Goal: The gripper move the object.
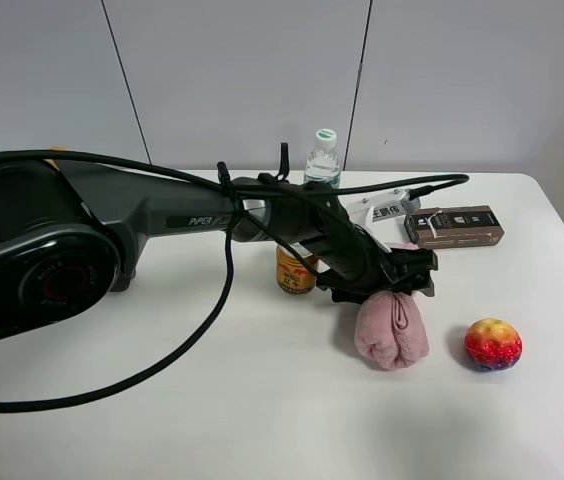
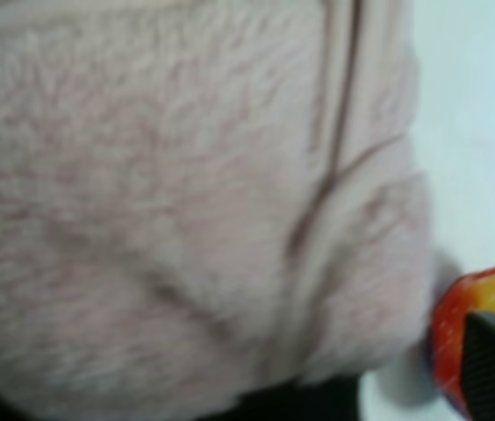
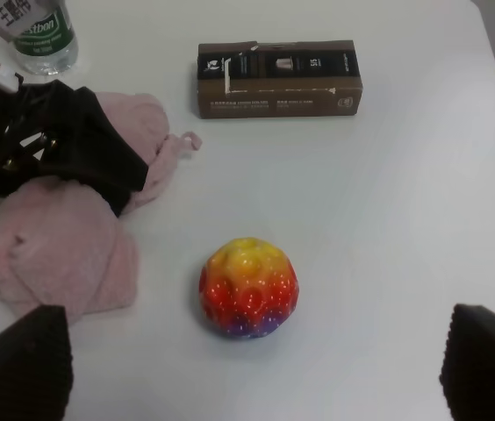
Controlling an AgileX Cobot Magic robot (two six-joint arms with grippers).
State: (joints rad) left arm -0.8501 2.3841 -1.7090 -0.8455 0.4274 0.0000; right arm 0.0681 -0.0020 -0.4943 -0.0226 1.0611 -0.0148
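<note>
The pink rolled towel [image 1: 392,330] lies right of centre on the white table [image 1: 262,400]. My left gripper [image 1: 387,285] reaches across from the left and is shut across the towel's middle. The towel fills the left wrist view [image 2: 186,202], where one black fingertip [image 2: 493,360] shows. In the right wrist view the towel [image 3: 63,246] bulges on both sides of the left gripper [image 3: 63,145]. My right gripper [image 3: 252,368] is open and empty above the table, near the ball. It is out of the exterior high view.
A red-yellow ball [image 1: 493,344] [image 3: 247,288] sits just right of the towel. A yellow can [image 1: 295,272] stands left of it. A water bottle [image 1: 323,160] and a brown box [image 1: 455,226] [image 3: 278,77] are behind. The left arm's black cable [image 1: 162,360] loops over the table's left.
</note>
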